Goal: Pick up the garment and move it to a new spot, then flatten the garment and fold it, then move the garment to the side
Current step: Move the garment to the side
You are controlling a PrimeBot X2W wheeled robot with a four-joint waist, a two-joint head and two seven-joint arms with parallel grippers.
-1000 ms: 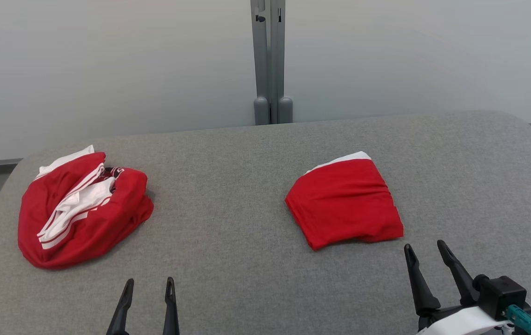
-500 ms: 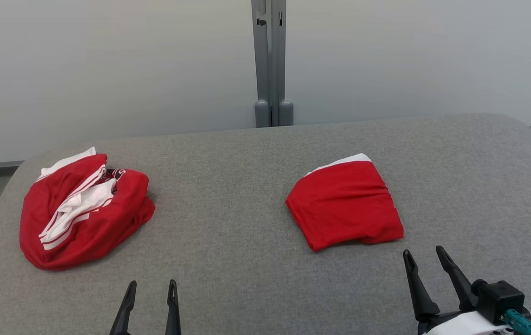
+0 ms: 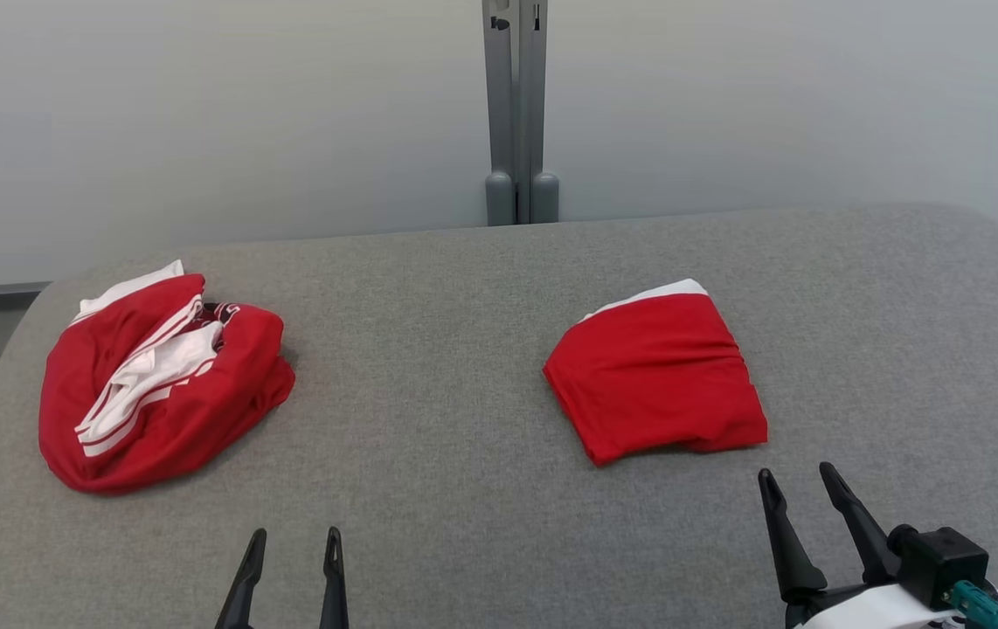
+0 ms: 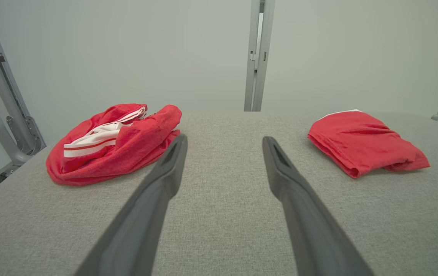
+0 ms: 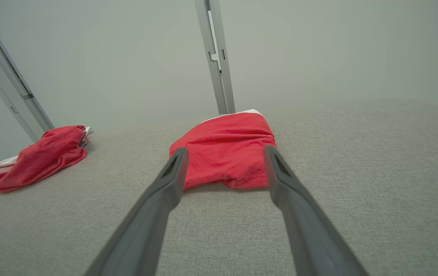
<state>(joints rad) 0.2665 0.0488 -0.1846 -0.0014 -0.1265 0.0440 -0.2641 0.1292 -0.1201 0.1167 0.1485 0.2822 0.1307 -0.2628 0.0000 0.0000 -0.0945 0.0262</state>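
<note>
On the grey table [image 3: 464, 288], right of centre, a folded red garment [image 3: 656, 376] has yet to be set aside. Near the left edge a crumpled red-and-white garment [image 3: 158, 384] awaits you, untouched. Your left gripper [image 3: 296, 535] and right gripper [image 3: 795, 473] hover at the near edge, jaws wide apart, holding nothing.

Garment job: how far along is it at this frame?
Done, by the look of it: one folded garment lies flat on the right of the table, not yet set aside. In hand: nothing; left gripper and right gripper are open and empty. Left: the crumpled garment at the left, not yet flattened or folded.
</note>
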